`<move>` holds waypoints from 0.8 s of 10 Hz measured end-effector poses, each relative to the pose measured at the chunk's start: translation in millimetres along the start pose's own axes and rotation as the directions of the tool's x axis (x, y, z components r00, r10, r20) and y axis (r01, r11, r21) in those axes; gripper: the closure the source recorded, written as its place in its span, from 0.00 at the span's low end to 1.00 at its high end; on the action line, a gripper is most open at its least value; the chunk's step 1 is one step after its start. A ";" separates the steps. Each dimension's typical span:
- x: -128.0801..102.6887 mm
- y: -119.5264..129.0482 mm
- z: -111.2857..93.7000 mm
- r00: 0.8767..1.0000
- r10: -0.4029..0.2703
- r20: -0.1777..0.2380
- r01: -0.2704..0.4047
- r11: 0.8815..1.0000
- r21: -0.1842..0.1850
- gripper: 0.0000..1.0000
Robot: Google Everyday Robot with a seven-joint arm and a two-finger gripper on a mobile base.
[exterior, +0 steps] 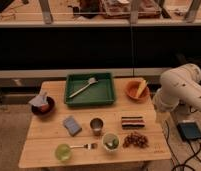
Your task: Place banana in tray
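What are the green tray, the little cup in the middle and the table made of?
The tray looks like plastic: even dark green, moulded low walls. The cup looks like metal: grey with a shine. The table looks like pale wood, with plank lines showing. The gripper hangs by the table's right edge, touching none of them.
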 end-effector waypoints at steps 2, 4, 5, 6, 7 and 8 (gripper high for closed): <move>0.0 0.0 0.0 1.000 0.000 0.000 0.000 1.000 0.000 0.35; 0.0 -0.1 -0.1 1.000 0.000 0.000 0.000 1.000 0.001 0.35; 0.1 -0.6 -0.5 1.000 0.000 0.001 0.000 1.000 0.003 0.35; 2.8 -5.1 -3.5 1.000 -0.011 0.009 0.011 0.999 0.031 0.35; 7.7 -14.7 -6.0 1.000 -0.023 0.012 0.022 0.997 0.073 0.35; 8.1 -26.6 -6.9 0.999 -0.035 0.019 0.033 0.994 0.104 0.35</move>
